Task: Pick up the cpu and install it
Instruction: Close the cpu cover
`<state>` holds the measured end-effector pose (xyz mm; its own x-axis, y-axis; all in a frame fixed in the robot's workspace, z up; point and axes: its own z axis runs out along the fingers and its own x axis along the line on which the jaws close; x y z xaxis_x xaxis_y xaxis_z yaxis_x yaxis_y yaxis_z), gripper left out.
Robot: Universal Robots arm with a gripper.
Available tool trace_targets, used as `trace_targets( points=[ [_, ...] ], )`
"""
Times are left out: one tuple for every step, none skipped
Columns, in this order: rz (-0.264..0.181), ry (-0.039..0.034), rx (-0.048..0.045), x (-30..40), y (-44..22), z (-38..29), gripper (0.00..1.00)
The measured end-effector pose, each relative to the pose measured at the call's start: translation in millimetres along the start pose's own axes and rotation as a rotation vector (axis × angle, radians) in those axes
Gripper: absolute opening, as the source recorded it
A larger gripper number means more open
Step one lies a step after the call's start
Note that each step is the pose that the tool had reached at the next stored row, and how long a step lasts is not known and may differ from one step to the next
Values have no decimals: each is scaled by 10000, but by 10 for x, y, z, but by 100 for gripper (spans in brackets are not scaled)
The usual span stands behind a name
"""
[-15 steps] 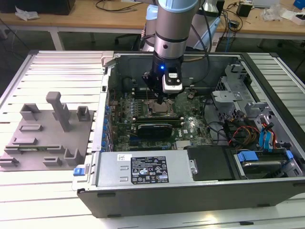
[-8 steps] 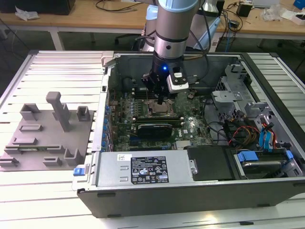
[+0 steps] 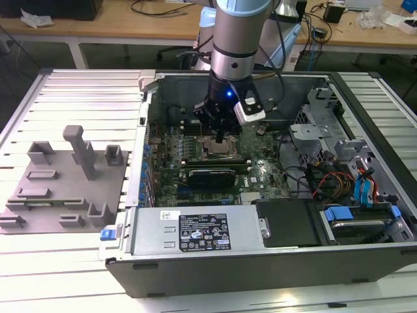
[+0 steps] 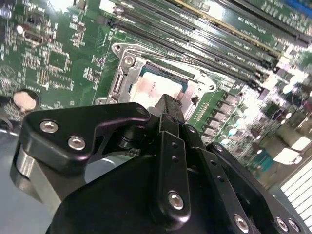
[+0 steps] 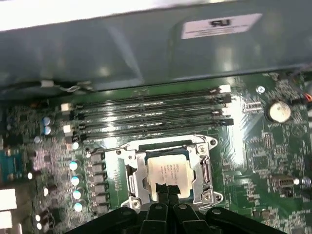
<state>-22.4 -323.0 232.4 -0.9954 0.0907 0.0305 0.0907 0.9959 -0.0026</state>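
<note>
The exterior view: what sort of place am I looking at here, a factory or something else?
Probably a robotics lab or test workshop: a robot arm reaches into an opened computer case on a slatted metal table, with cable-strewn wooden benches behind.

wooden desks [image 3: 111, 23] behind (cluttered), dark floor [image 3: 39, 55].

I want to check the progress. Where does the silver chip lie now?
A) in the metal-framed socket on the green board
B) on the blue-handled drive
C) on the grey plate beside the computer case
A: in the first wrist view the chip lies inside the socket frame, right by the pincer.
</note>
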Motion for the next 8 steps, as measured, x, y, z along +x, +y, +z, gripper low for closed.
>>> trace_targets(
  points=[
    [-310,0,10,0,0,0,11],
    [-494,-1,15,0,0,0,11],
    [-664,-1,20,0,0,0,11],
    [-870,-3,26,0,0,1,11],
    [-1049,-3,32,0,0,1,11],
    [-1382,-3,42,0,0,1,11],
    [-1518,-4,46,0,0,1,11],
    [-1599,-4,50,0,0,1,11]
  ],
)
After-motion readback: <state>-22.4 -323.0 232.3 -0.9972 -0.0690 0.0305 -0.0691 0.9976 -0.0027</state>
